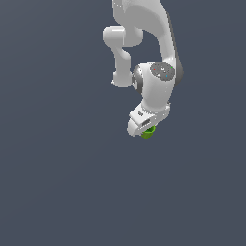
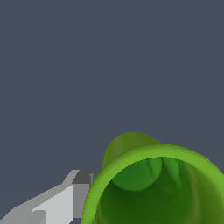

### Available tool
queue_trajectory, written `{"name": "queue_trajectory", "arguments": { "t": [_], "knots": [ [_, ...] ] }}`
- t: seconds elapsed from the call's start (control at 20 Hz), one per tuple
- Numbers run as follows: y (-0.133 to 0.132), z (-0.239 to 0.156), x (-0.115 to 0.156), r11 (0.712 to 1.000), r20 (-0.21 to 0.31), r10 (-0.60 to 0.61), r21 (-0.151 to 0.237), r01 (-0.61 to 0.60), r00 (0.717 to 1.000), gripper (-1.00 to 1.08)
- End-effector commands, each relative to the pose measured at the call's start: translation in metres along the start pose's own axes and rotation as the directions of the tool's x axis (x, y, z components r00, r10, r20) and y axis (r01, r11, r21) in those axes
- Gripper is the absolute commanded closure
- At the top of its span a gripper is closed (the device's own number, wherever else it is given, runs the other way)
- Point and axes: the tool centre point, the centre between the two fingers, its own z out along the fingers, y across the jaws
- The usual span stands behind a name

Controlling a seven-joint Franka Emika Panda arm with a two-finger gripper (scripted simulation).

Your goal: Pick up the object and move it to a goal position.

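While the white arm [image 1: 153, 57] curls down from the top of the exterior view, the little green object [image 1: 148, 132] sits tucked right under the pincer [image 1: 144, 129], basically at its tip, with only a sliver of green poking out below the white hand. From the wrist view the object [image 2: 157, 183] is huge and close, and you're looking straight down its open mouth into the darker inside, so its long axis seems to run roughly along the pincer's own pointing direction. One grey fingertip [image 2: 81, 192] sits just beside the rim, touching or nearly so. I'd guess it's clamped on the cup, but the other finger is hidden, so honestly I can't tell. There's no goal marker anywhere, just flat grey backdrop, so which way it has to travel is anyone's guess.
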Motion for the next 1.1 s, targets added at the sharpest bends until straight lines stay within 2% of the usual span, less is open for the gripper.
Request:
{"name": "queue_trajectory", "arguments": {
  "t": [0.0,1.05],
  "knots": [
    [-0.010,-0.026,-0.004,1.000,-0.001,-0.001,-0.002,0.001,1.000,1.08],
    [-0.099,-0.259,-0.036,1.000,-0.002,-0.003,0.000,0.003,1.000,1.08]
  ]
}}
